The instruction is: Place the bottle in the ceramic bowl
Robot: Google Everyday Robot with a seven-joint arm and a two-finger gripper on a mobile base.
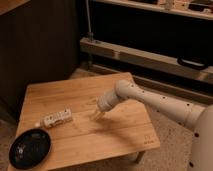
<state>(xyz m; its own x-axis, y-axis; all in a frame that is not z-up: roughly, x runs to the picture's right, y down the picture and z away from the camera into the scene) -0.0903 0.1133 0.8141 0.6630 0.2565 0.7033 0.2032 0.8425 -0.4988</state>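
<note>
On the light wooden table [122,137], the small white plastic bottle [56,118] lies flat at nine o'clock from the gripper [98,115], apart from it; that gripper is partly open. The shallow glossy black ceramic bowl [30,149] sits at seven o'clock from the bottle.

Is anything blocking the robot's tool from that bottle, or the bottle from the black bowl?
Nothing visible. Only bare table lies between the tool, over its middle, and the bottle, or between the bottle and the bowl at the corner.

A low wooden table [120,136] stands before dark shelving [150,56].
</note>
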